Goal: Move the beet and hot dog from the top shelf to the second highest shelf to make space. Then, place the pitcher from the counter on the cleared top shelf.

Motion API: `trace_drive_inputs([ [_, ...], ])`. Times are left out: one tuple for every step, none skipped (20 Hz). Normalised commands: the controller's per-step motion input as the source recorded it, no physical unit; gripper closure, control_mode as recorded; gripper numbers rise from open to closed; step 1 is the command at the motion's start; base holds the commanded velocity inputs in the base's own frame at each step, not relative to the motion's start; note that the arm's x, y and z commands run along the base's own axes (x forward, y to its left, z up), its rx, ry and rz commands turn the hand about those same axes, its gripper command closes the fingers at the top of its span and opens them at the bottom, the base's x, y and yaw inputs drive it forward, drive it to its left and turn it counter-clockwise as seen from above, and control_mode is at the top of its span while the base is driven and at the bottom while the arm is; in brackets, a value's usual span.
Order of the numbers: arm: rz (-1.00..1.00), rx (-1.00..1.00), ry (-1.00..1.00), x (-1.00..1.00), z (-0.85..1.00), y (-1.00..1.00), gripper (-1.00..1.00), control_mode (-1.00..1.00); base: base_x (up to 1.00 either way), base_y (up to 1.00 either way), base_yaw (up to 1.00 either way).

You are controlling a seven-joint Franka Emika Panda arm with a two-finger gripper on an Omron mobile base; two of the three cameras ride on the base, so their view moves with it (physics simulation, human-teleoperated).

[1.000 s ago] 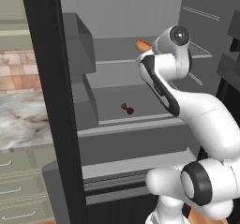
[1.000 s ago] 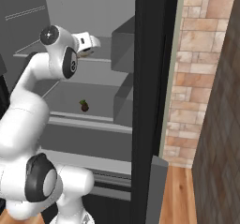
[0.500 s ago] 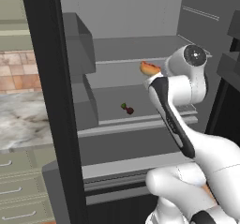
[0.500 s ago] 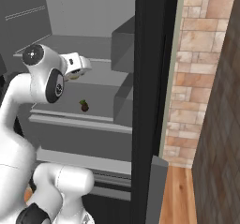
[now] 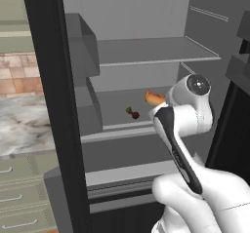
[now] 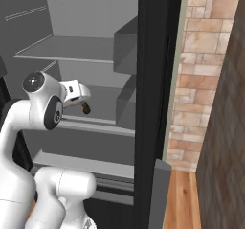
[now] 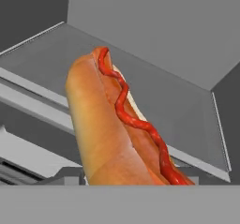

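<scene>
No readable text, labels, brands, numbers or signs on any surface (fridge walls, shelves, brick wall and drawer fronts all checked); every face is plain and unmarked.

Ahead of me the thin flat grey top shelf (image 5: 156,51) of the refrigerator lies bare. Below it, the broader grey second shelf with its pale front lip (image 5: 117,126) carries the tiny dark red beet with a green stem (image 5: 133,113), sitting near the middle. To my left, the grey-white marbled stone counter (image 5: 22,129) runs over pale sage-green drawers.
</scene>
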Motion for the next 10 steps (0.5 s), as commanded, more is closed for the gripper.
trace_drive_inputs([
  [-0.07,0.0,0.13,0.27,-0.52,0.0,1.0,-1.0,0.0,0.0,0.0],
  [-0.1,0.0,0.09,0.33,-0.52,0.0,1.0,-1.0,0.0,0.0,0.0],
  [-0.11,0.0,0.07,0.39,-0.54,0.0,1.0,-1.0,0.0,0.0,0.0],
  [-0.12,0.0,0.07,0.46,-0.52,0.0,1.0,-1.0,0.0,0.0,0.0],
  [-0.12,0.0,0.07,0.51,-0.54,0.0,1.0,-1.0,0.0,0.0,0.0],
  [-0.12,0.0,0.07,0.54,-0.56,0.0,1.0,-1.0,0.0,0.0,0.0],
  [-0.13,0.0,0.06,0.58,-0.54,-0.01,1.0,-1.0,0.0,0.0,0.0],
  [-0.14,0.0,0.06,0.62,-0.48,-0.07,1.0,-1.0,0.0,0.0,0.0],
  [-0.15,0.0,0.04,0.59,-0.39,-0.14,1.0,-1.0,0.0,0.0,0.0],
  [-0.15,0.0,0.01,0.56,-0.26,-0.18,1.0,-1.0,0.0,0.0,0.0],
])
